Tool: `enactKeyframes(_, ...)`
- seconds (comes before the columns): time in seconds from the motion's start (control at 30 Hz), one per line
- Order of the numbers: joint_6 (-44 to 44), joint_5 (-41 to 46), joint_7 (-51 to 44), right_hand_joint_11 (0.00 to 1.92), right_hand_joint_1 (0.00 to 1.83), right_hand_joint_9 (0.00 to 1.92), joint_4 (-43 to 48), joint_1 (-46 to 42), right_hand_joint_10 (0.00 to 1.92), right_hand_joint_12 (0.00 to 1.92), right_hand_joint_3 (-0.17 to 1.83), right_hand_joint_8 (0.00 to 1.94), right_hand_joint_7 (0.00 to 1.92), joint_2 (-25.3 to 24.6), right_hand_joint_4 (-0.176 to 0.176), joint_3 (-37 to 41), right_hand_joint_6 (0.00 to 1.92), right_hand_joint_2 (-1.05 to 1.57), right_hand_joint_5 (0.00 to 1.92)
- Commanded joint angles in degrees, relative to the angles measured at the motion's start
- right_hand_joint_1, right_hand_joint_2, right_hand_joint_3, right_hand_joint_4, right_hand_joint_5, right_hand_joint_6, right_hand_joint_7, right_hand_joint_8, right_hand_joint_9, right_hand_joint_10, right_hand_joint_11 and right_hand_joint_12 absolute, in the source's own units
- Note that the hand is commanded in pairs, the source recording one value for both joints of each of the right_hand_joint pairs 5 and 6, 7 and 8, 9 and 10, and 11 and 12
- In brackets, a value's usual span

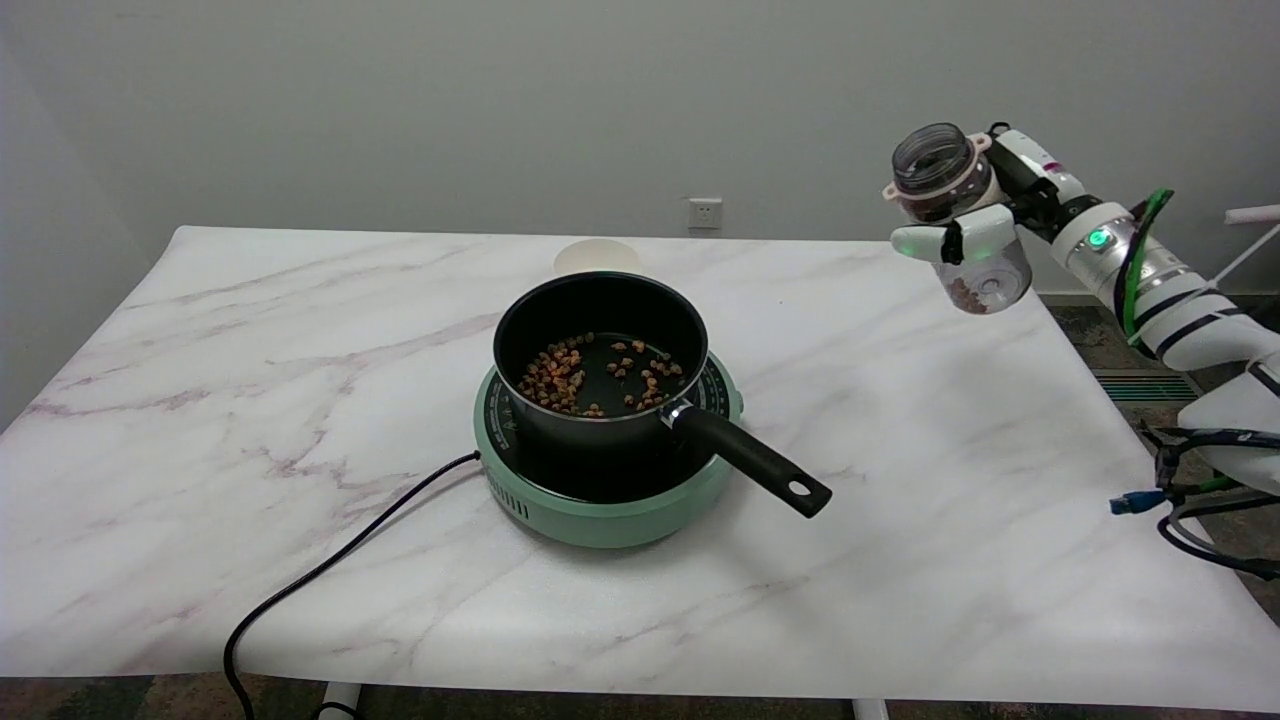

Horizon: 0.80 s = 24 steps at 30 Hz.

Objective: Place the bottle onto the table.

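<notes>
One bottle, clear, open-mouthed, near upright, held in the air above the bench at its 2 o'clock corner. Right hand wrapped around bottle body, gripping it. A few brown pellets visible in bottle base. One black pot with brown pellets, seated on one green hotplate at bench centre; handle pointing 4 o'clock. One black cord running off toward 7 o'clock. One pale round lid at 12 o'clock behind pot.

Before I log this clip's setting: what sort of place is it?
Likely a lab's mock kitchen: a saucepan on a green hotplate, a marble-patterned table, a bare grey wall.
</notes>
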Motion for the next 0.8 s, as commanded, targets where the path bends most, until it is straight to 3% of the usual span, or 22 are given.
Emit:
enactKeyframes(0.03, 14.35, 18.05, 0.02, 1.23, 1.46, 1.39, -16.34, 0.21, 1.39, 1.23, 0.83, 1.92, 1.92, -3.28, 0.000, -2.05, 1.92, 1.11, 1.92)
enactKeyframes(0.3, 19.85, 23.86, -0.08, 1.23, 1.46, 1.39, -22.69, 4.87, 1.39, 1.23, 0.86, 1.92, 1.92, -4.21, 0.000, -8.73, 1.92, 1.10, 1.92)
enactKeyframes(0.8, 20.71, 27.27, -0.16, 1.24, 1.40, 1.41, -31.03, 13.37, 1.41, 1.24, 0.76, 1.92, 1.92, -10.51, 0.000, -13.06, 1.92, 1.21, 1.92)
